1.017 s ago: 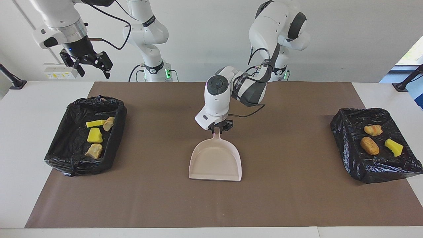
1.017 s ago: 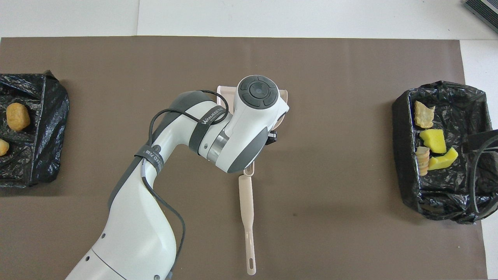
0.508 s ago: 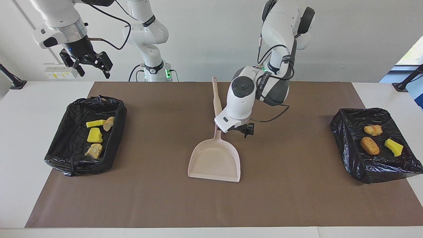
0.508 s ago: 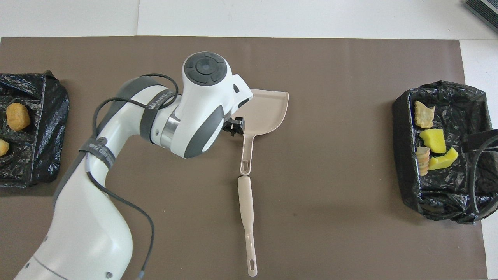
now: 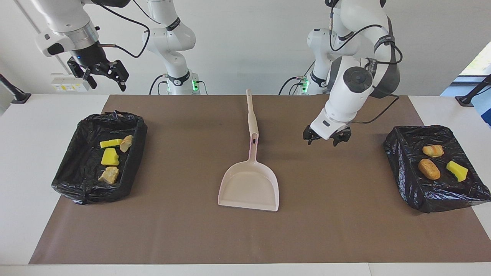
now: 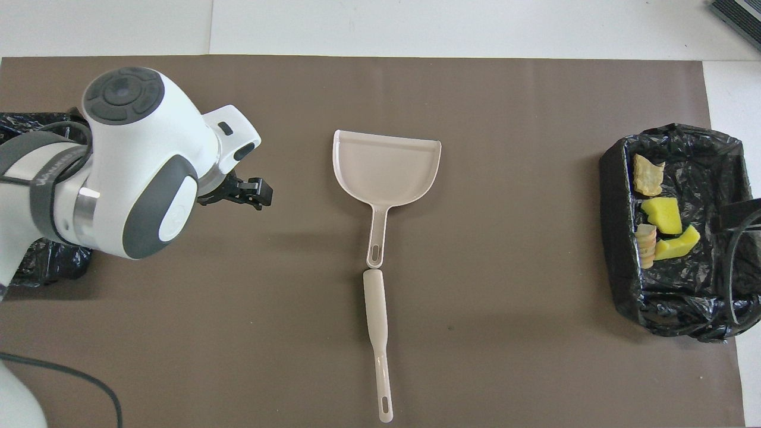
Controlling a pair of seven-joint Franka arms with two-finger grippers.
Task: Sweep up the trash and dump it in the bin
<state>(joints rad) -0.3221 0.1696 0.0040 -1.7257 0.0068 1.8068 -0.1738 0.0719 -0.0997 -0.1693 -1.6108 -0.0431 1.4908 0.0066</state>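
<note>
Left hand [image 5: 326, 138] hangs spread and empty over the mat; right hand [image 5: 100, 74] waits, fingers apart, above the worktop's corner; trash [image 5: 110, 156] sits binned.

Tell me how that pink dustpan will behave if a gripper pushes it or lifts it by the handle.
The dustpan looks like thin moulded plastic, so probably stiff and light. Lying flat on the brown mat, it should slide rather than tip or roll. Lifted by its thin handle, the wide scoop would likely droop or swing, since most of its bulk sits away from the grip.
</note>
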